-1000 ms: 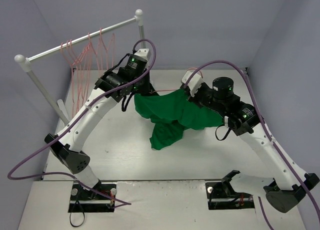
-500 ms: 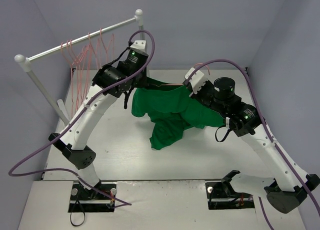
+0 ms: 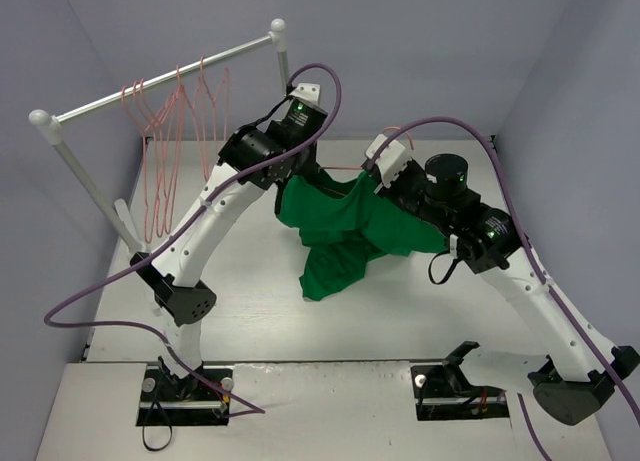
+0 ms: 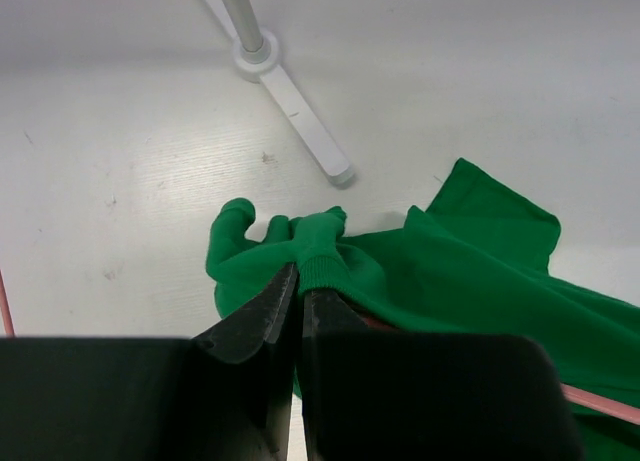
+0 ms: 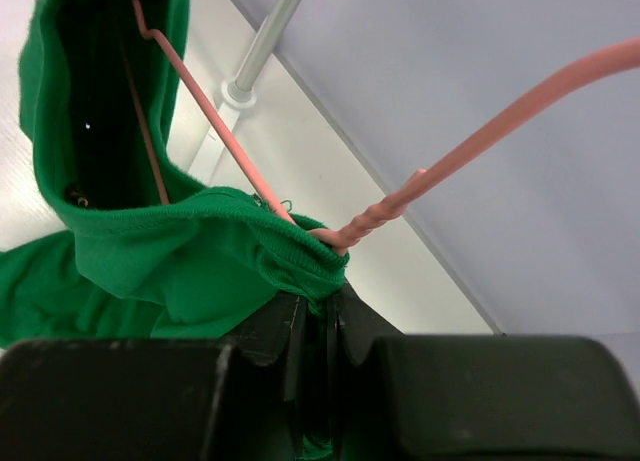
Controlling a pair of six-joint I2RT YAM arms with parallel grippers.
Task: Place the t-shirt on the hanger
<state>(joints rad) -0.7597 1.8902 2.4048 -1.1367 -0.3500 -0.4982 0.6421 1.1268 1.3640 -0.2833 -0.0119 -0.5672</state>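
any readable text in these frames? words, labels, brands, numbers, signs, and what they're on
No readable text in any of the three views.
t-shirt: plain green, no print or tag showing.
hanger: bare pink wire, no marking.
left arm and right arm: green indicator lights only, no legible lettering.

Left arm (image 3: 215,206) reaches from its near-left base toward far centre, long link slanted up, wrist highest. Left pincer (image 4: 298,273) is clamped tight, jaws all but touching, with a fold of the t-shirt (image 4: 450,271) nipped at the tips. Right arm (image 3: 530,291) arcs from the near-right base up and left, its wrist near the left one. Right pincer (image 5: 318,303) is also clamped on the t-shirt. Its tips are half buried in cloth, so the exact bite is unclear.
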